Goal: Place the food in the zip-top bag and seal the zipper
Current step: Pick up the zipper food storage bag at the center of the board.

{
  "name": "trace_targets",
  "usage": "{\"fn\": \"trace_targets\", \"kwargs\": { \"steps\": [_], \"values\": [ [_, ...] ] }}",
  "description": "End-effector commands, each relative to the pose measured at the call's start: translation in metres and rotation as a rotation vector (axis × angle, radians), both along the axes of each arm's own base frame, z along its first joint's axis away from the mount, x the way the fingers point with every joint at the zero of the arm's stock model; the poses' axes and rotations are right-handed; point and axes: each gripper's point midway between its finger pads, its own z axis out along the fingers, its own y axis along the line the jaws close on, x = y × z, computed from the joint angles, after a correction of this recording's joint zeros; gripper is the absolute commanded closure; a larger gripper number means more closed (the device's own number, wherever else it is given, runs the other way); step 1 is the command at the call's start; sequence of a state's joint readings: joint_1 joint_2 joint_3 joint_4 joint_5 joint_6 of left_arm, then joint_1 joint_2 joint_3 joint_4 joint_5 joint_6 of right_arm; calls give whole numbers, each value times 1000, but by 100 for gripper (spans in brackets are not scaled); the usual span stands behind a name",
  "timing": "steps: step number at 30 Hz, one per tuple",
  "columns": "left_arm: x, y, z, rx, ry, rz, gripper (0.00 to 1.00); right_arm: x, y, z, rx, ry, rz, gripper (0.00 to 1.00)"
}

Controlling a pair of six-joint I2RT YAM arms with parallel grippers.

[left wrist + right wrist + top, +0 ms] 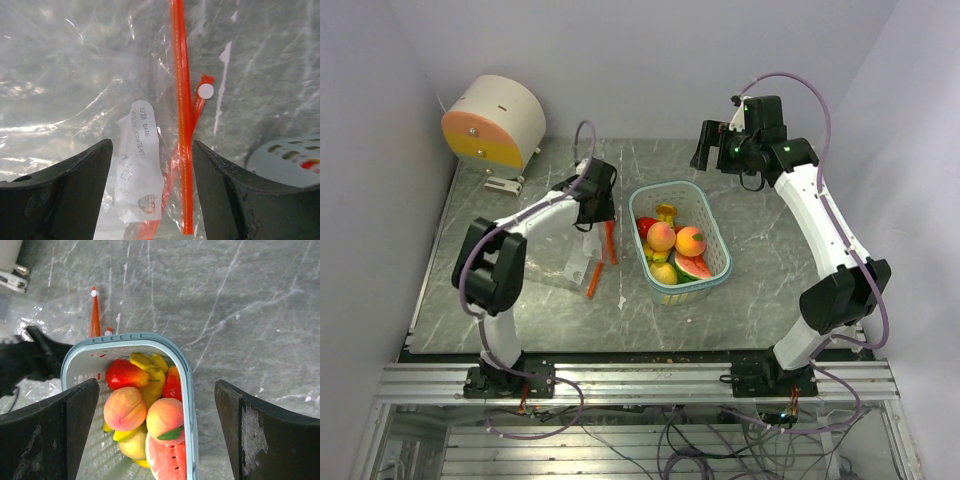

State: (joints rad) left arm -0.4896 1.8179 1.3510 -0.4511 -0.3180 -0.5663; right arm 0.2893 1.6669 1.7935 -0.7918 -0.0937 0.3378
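Since nothing holds things down on the table (770,300), my main worry is objects sliding instead of being picked up. The basket (718,238) sits mid-table with all the food (675,250) in it; none is in the bag.

My right gripper (156,385) hangs above the far end of the basket, jaws spread wide and holding nothing. If I lower it like that, a finger could catch the rim and shove or tip the basket, spilling fruit.

The bag (570,262) lies flat just left of the basket. My left gripper (152,145) is low over it, jaws apart, gripping nothing that I can see. The film is thin, clear and wrinkled, so I judge a pinch could take both layers at once and keep the mouth closed, or simply drag the bag along. I cannot tell whether the mouth is open.

The fruit is glossy and round, so a peach (125,407) may squirt out of the fingers. The pieces are also packed close, so grabbing one could knock the watermelon slice (167,460) out. The orange zipper (182,125) is narrow, easy to miss or to seal only partway.

The white label (142,165) on the bag reads "DATE" and "CONTENT". There are characters beside "DATE" that I cannot make out, and a small emblem at the bottom is too blurred to read.
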Motion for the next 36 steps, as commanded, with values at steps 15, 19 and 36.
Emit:
{"fn": "trace_targets", "kwargs": {
  "steps": [15, 19, 36],
  "values": [
    [20, -21, -59, 95, 27, 24, 38, -11, -19, 5, 14, -9, 40, 0],
    [13, -17, -59, 104, 26, 26, 57, -10, -19, 6, 28, -9, 40, 0],
    [-18, -8, 99, -32, -223, -91, 93, -25, 14, 71, 174, -178, 240, 8]
  ]
}}
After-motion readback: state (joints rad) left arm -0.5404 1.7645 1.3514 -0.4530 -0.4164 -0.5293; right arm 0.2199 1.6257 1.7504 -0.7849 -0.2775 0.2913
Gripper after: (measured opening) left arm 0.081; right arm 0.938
